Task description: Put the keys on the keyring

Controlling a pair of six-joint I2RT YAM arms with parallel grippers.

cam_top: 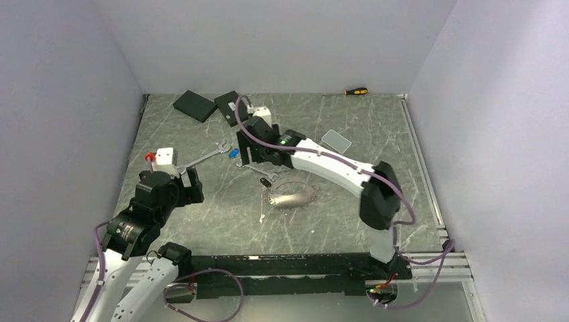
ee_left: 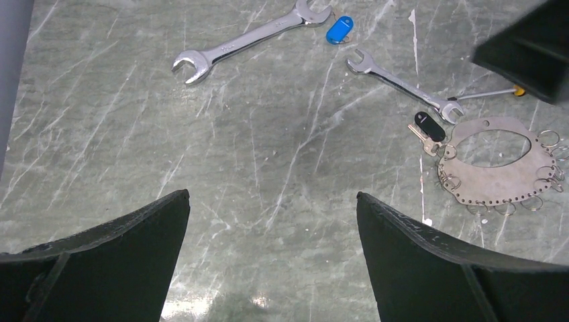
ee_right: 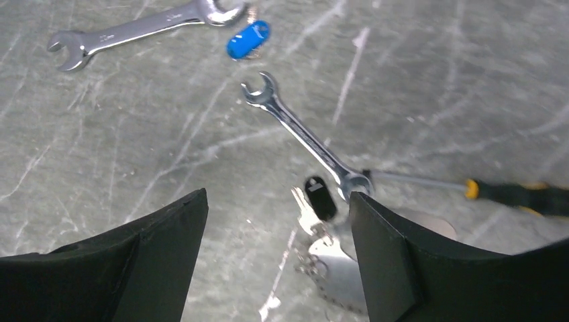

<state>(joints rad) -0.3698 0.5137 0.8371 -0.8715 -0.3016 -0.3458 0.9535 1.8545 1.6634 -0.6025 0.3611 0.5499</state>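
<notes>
Right gripper [ee_right: 276,201] is spread wide and empty, hovering over the black-capped key [ee_right: 321,196]. The key lies just ahead between its fingers, at the edge of the keyring plate [ee_right: 335,272]. Left gripper [ee_left: 272,198] is also open and empty, with everything well ahead of it. Risk: the small spanner [ee_right: 302,137] ends right beside the key on the right-finger side. Closing there likely pinches spanner or plate too and drags both. The flat key may also slip.
</notes>
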